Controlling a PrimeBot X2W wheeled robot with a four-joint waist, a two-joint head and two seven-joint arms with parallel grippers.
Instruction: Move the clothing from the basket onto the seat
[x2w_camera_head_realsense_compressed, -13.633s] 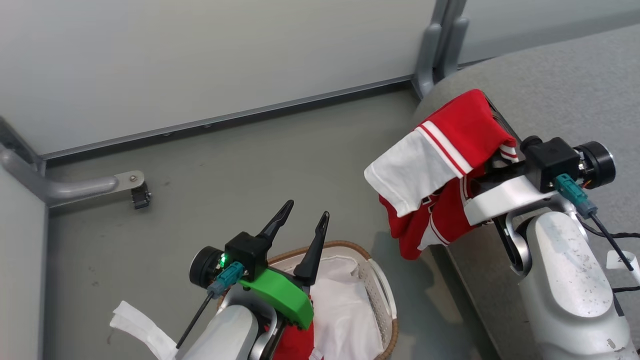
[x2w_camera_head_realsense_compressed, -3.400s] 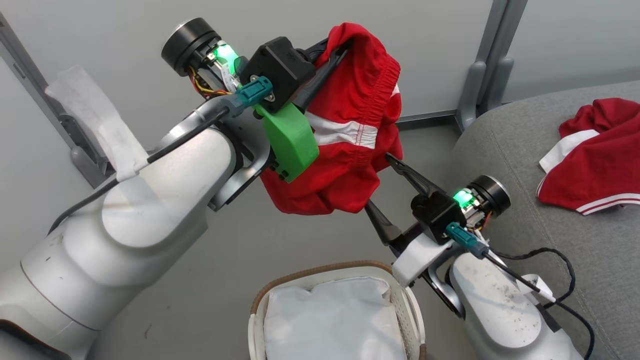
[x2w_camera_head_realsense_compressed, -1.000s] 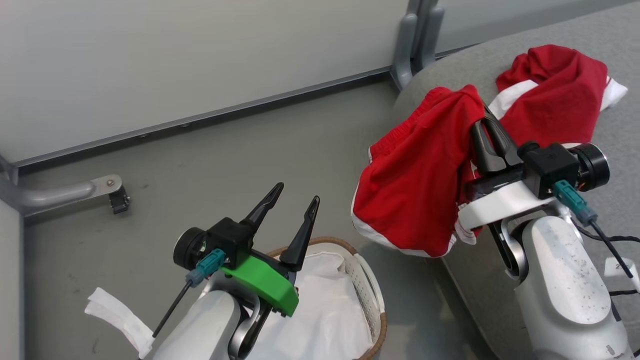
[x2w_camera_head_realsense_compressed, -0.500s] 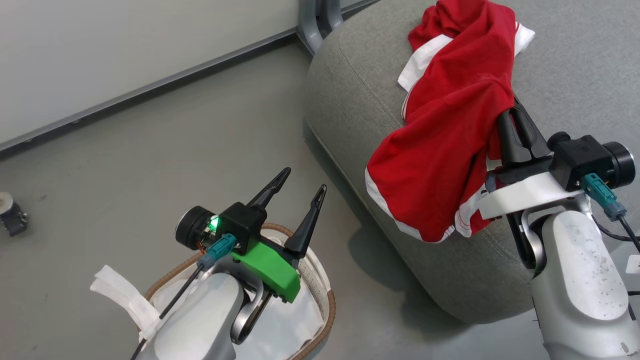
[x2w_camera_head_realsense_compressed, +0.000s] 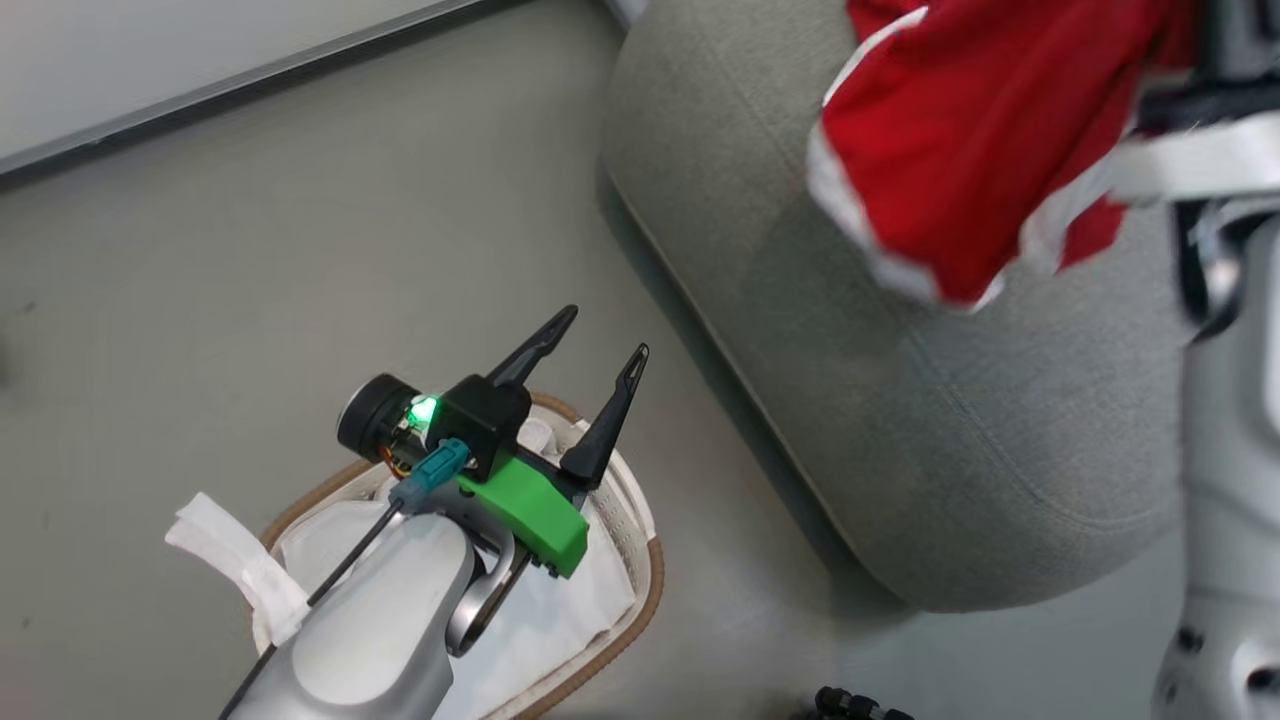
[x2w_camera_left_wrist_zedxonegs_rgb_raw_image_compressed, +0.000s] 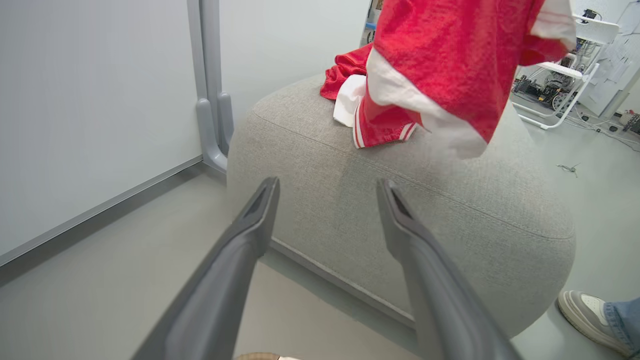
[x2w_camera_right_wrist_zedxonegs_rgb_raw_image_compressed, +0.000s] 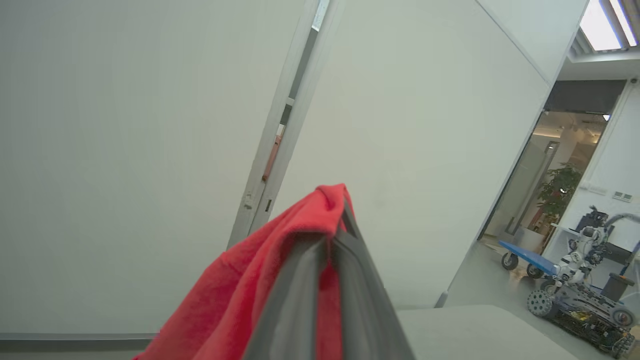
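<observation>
The large grey fabric seat cushion (x2w_camera_head_realsense_compressed: 900, 420) lies below the hanging red garment with white trim (x2w_camera_head_realsense_compressed: 950, 140), which is pinched in the closed right gripper (x2w_camera_right_wrist_zedxonegs_rgb_raw_image_compressed: 336, 225). Its hem hangs near the rounded edge, so it is probably best carried further inboard and lowered beside the other red-and-white garment (x2w_camera_left_wrist_zedxonegs_rgb_raw_image_compressed: 345, 75) lying on the seat, then released. The oval cream basket with a brown rim (x2w_camera_head_realsense_compressed: 655, 580) stands on the floor near the seat, white liner (x2w_camera_head_realsense_compressed: 560, 620) showing, under the open, empty left gripper (x2w_camera_head_realsense_compressed: 605, 335). A person's shoe (x2w_camera_left_wrist_zedxonegs_rgb_raw_image_compressed: 582, 312) stands close by the seat.

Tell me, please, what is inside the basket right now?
Inside the basket its white liner shows, and nothing lies on the uncovered part. The left arm, its end effector open, hangs over the basket's middle, so whatever lies beneath it is hidden.
</observation>
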